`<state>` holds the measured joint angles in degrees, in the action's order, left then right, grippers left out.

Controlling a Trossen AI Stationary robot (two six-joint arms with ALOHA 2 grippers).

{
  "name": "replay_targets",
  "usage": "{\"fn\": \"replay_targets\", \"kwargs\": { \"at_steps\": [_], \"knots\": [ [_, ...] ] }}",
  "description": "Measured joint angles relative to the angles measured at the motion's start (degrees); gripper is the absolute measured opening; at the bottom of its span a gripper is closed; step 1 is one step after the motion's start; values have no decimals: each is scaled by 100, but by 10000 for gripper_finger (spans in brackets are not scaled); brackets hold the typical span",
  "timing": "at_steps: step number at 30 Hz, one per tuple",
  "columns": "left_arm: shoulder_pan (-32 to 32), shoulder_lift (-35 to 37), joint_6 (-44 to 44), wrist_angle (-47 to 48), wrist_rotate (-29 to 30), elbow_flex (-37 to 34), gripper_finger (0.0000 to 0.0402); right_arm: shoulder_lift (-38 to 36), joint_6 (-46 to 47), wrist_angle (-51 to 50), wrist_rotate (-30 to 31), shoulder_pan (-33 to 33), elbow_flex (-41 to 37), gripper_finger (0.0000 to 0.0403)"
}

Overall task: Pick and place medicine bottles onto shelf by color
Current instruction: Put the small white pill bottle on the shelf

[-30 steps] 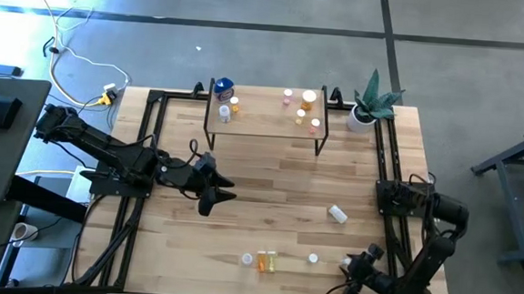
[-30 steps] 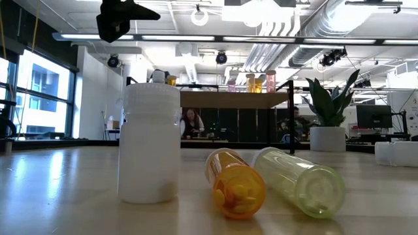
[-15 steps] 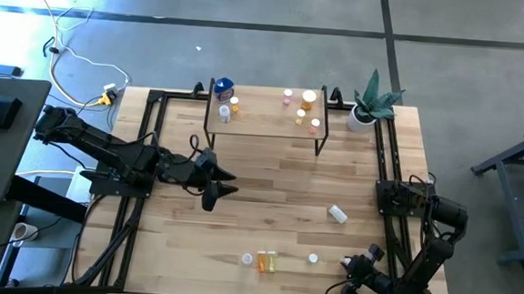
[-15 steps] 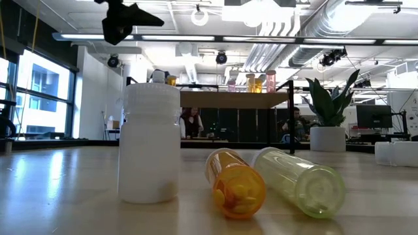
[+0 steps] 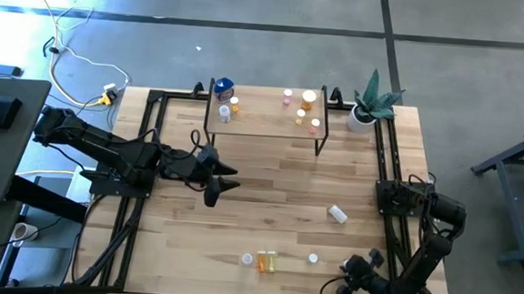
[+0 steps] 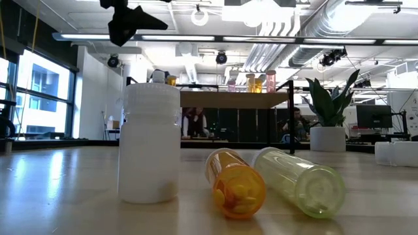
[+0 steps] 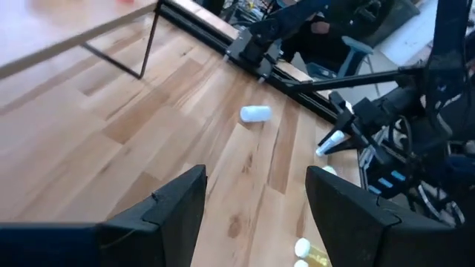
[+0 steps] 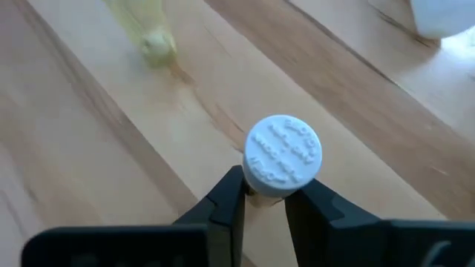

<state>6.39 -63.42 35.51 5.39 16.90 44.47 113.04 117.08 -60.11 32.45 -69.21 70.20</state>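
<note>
Now a white-capped bottle (image 8: 280, 157) is gripped by the right end effector (image 8: 266, 194), its fingers clamped on the neck just under the cap, near the front right corner of the table (image 5: 240, 200); in the high view that end effector (image 5: 357, 267) is seen low at the table's front edge, beside a small white vial (image 5: 313, 258). The left end effector (image 5: 216, 182) is held above the left half of the table, between the left edge and the middle, its fingers (image 7: 178, 204) spread apart with nothing between them.

A white bottle (image 5: 336, 214) is seen lying on its side toward the right edge. Near the front edge, an upright white bottle (image 6: 149, 142), an orange bottle (image 6: 236, 183) and a pale yellow bottle (image 6: 298, 180) are grouped, the last two lying on their sides and touching.

The shelf (image 5: 265, 120) is placed at the back edge. A blue-topped bottle (image 5: 223, 88) and two small vials are seen on its left end, and pink and orange bottles (image 5: 307, 100) on its right end. A potted plant (image 5: 369, 106) is stood at the back right corner.
</note>
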Motion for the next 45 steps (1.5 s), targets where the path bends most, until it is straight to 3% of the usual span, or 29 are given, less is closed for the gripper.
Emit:
{"fn": "replay_targets", "kwargs": {
  "at_steps": [10,26,34,45],
  "knots": [
    [0,0,-1361,-547,-2,2,223,-21,-187,-173,-190,838,838,62],
    [2,0,-2226,-564,-181,2,223,-23,-274,-2175,-186,1724,2630,62],
    [2,0,-2242,-570,-183,2,223,-23,-1850,-2474,-61,2545,3549,62],
    [2,0,-2720,-575,-178,2,223,-23,-3830,-2249,-138,3583,4153,62]
  ]
}}
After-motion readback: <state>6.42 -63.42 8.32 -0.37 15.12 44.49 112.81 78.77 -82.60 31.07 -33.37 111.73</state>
